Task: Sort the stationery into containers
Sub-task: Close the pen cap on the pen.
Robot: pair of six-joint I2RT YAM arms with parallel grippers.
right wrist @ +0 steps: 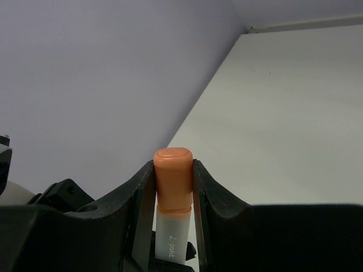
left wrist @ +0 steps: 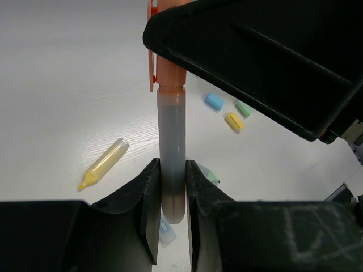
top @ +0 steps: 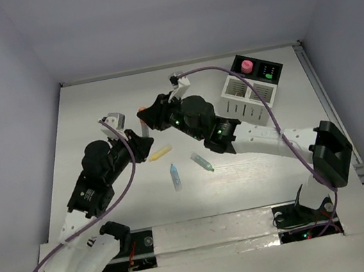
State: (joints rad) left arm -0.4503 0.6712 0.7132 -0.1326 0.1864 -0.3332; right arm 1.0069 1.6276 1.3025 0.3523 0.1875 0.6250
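**A:** Where is the pale-barrelled, orange-capped pen [left wrist: 171,130]?

**B:** In the air between the two arms, above the white table [top: 87,117], left of centre in the top view. The left fingers [left wrist: 150,207] pinch the bottom end of its barrel, one on each side.

**A:** And the right fingers [right wrist: 139,192]?

**B:** They are clamped on the orange cap. In the right wrist view the cap's end sits about level with their tips, and the white barrel runs down between them.

**A:** What lies on the table?

**B:** A pastel yellow pen [top: 160,154] is near the left fingers. A pale blue pen [top: 175,176] and a pale green pen [top: 201,162] lie closer to the arm bases, all three apart from one another. The left wrist view also shows a small blue chunk [left wrist: 214,101], a small green chunk [left wrist: 243,108] and a small yellow chunk [left wrist: 234,121], close together beyond the held pen.

**A:** The containers?

**B:** The white slatted box [top: 250,99] stands at the far right, joined to the black box [top: 273,63] behind it. A pink-capped bottle [top: 246,66] stands in the black box. Something green sits beside it, too small to identify.
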